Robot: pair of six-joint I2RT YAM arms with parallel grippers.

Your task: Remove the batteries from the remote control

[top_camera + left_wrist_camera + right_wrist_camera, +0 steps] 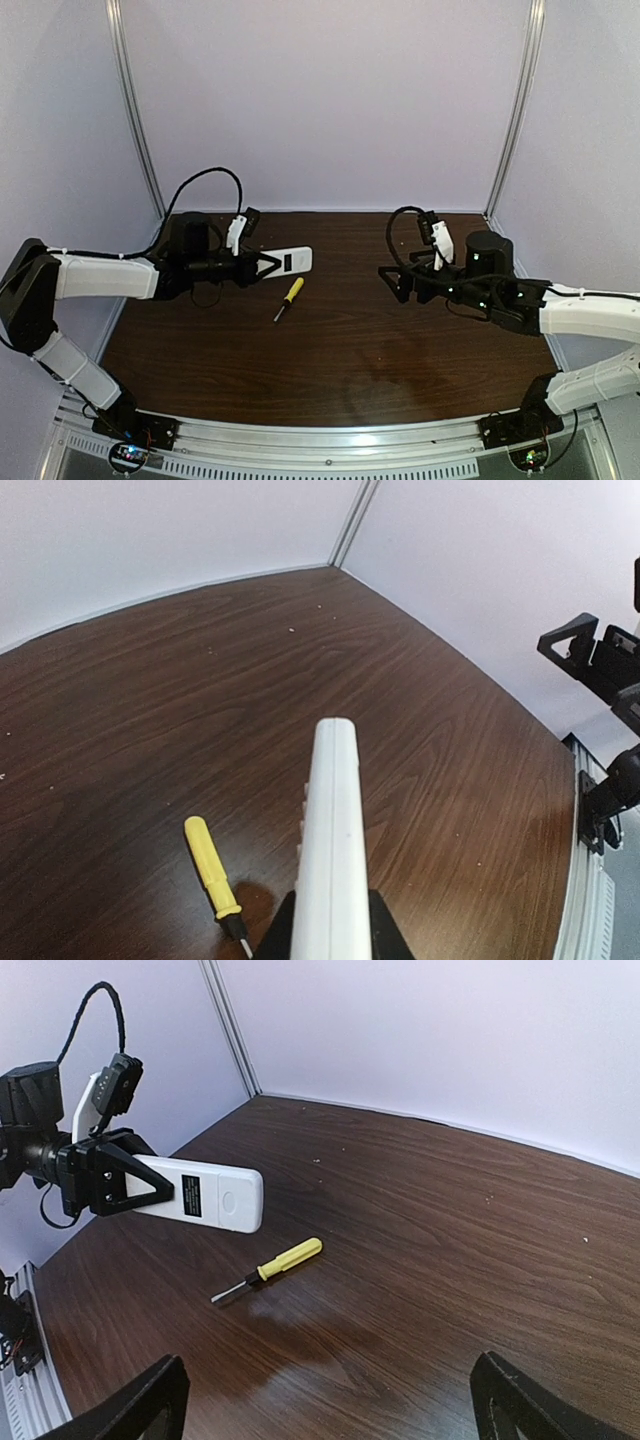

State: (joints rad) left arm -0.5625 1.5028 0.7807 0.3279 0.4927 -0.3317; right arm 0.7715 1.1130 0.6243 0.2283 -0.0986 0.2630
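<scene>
Remote control (294,261) in left gripper (268,264) (aloft)

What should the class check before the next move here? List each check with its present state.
1. Left gripper clamped on the remote control: ok.
2. Remote control held off the table, white back showing: ok.
3. Right gripper open and empty: ok.
4. Batteries in view: not ok, none showing.
5. Yellow-handled screwdriver lying on the table, apart from the remote control: ok.
</scene>
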